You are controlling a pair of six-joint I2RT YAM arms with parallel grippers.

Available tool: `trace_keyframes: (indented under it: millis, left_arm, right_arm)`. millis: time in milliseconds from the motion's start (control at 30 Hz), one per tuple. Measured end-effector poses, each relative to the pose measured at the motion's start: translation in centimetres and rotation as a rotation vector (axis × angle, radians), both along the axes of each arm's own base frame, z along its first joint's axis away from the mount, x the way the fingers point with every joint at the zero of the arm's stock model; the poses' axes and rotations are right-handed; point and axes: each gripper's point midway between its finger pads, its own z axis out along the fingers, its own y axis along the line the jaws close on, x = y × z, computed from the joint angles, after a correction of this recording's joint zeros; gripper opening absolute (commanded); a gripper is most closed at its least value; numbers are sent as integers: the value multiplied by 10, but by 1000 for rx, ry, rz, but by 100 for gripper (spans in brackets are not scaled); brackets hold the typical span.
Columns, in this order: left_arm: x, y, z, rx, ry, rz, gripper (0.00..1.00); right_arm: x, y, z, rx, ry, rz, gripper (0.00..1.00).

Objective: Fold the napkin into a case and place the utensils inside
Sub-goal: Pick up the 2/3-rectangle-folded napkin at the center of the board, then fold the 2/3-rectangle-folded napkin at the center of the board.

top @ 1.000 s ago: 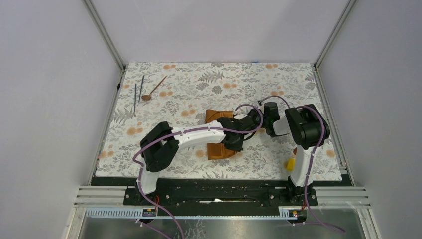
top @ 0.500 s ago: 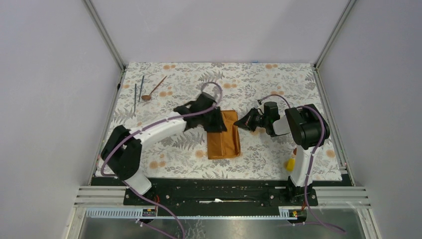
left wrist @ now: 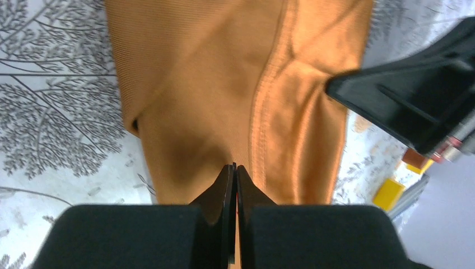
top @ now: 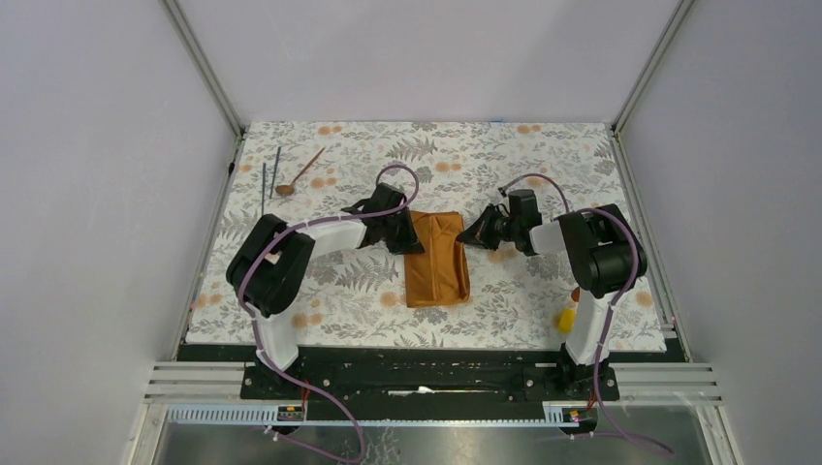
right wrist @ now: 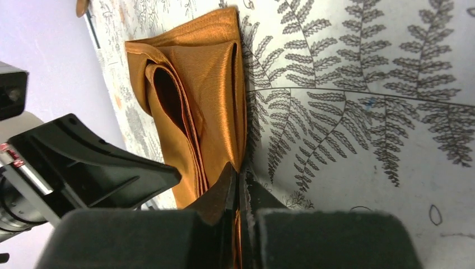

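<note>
While right fingers (right wrist: pixel 224 190) are clenched on the side edge of the folded napkin (top: pixel 435 260) and left fingers are shut empty over it, I'd lift level, keep tension, fold nearward.

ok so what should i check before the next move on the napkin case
1. napkin folded into a narrow strip: ok
2. pocket mouth showing at the strip's end: ok
3. left gripper shut on the cloth's edge: not ok, it is shut empty over the cloth
4. right gripper shut on the cloth: ok
5. the pinch catches every layer: cannot tell
6. spoon and two rods tucked in: not ok, they lie far left on the tablecloth
</note>
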Motion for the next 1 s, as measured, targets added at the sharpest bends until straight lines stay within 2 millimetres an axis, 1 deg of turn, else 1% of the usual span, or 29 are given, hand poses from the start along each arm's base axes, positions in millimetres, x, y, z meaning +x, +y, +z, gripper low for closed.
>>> trace_keyframes:
  millis: [100,133,367,467,633,733,833,1000]
  left_arm:
    - [2,3,-19,26,22,24,0]
    - [2,1,-21,12,29,29,0]
    - [14,-9,-22,-42,14,58,0]
    - [17,-13,-22,-66,10,64,0]
    - [20,-16,-22,-89,2,66,0]
    - [21,-18,-22,-100,0,66,0]
    - [21,-18,-22,-108,-1,66,0]
    - [21,-18,-22,-122,-9,64,0]
  right_arm:
    - [1,0,1,-50,-5,3,0]
    - [2,1,2,-72,-6,3,0]
    - [9,8,9,-234,-33,-4,0]
    - [8,16,15,-321,-47,-6,0]
    - [7,34,30,-498,-87,-25,0]
    - [3,41,37,-581,-104,-31,0]
    - [1,39,43,-655,-116,-45,0]
    - [1,18,45,-768,-134,-49,0]
